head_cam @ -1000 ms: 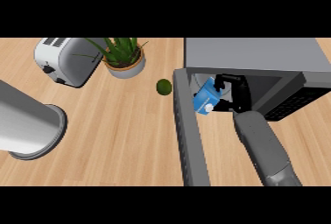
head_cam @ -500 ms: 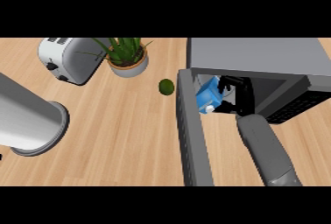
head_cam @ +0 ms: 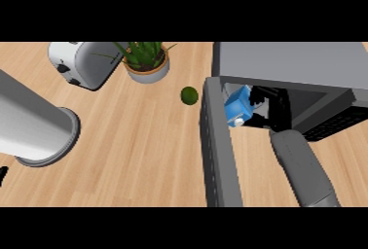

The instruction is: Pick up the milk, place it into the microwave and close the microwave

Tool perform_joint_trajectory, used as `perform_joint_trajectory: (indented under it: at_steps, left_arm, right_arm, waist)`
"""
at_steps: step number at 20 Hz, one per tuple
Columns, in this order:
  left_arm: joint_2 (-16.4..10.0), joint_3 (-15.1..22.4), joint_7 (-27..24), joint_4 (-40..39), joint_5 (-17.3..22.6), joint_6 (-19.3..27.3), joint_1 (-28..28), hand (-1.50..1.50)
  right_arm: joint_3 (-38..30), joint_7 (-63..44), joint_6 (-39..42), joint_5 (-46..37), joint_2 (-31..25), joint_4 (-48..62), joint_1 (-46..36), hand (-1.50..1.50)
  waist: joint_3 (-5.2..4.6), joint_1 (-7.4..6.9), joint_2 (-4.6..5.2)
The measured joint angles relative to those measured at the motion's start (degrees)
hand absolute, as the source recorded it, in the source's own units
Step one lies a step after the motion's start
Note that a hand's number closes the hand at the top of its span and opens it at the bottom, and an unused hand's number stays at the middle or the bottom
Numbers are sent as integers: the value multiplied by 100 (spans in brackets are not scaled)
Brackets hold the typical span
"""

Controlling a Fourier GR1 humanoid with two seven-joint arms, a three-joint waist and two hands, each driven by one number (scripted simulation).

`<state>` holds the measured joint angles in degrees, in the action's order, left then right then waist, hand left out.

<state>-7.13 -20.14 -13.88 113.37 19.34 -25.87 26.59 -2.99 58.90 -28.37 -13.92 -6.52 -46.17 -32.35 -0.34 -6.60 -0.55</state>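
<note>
Looking down, you see the microwave (head_cam: 287, 61) at the upper right with its door (head_cam: 215, 146) swung open. The door runs toward the lower edge of the view, like a wall at the left of the opening. Between this door and the right forearm (head_cam: 302, 165) only a narrow strip of counter (head_cam: 144, 146) is free.

The milk (head_cam: 238, 106) is at the mouth of the microwave, just beside the door. Your right hand (head_cam: 271, 109) is at its right side with the fingers curled round it, so it holds the carton. The carton is tilted: its long axis goes from upper right to lower left, and its white end points toward the lower edge.

Left of the door the counter is wide, with a green fruit (head_cam: 189, 95), a plant pot (head_cam: 147, 68) and a toaster (head_cam: 79, 63) near the far edge. A large white-grey cylinder stands at the left. The left hand (head_cam: 2, 176) is only a dark sliver at the edge, and you cannot tell its state.
</note>
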Motion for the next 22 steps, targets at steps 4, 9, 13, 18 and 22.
perform_joint_trajectory:
  at_steps: [4,9,13,18,22]
  left_arm:
    - [-19,12,22,-58,-14,10,-79,-150]
    - [-36,42,51,-138,-39,30,-203,-150]
    - [-56,63,78,-195,-70,42,-284,-150]
    - [-102,55,62,-333,-96,35,-416,-150]
    - [-125,40,14,-480,-123,39,-549,-150]
  right_arm:
    - [7,-20,-97,-157,-72,-103,75,150]
    - [109,-22,-165,-428,-153,-133,174,-150]
    - [193,-105,-358,-734,-76,69,112,-150]
    - [-150,-939,-642,-773,-31,913,-518,-150]
    - [-315,-1587,-798,-868,-79,1671,-1170,-150]
  waist:
    - [-18,-59,25]
    - [-26,-130,68]
    - [-9,-214,154]
    - [21,-303,331]
    - [25,-311,376]
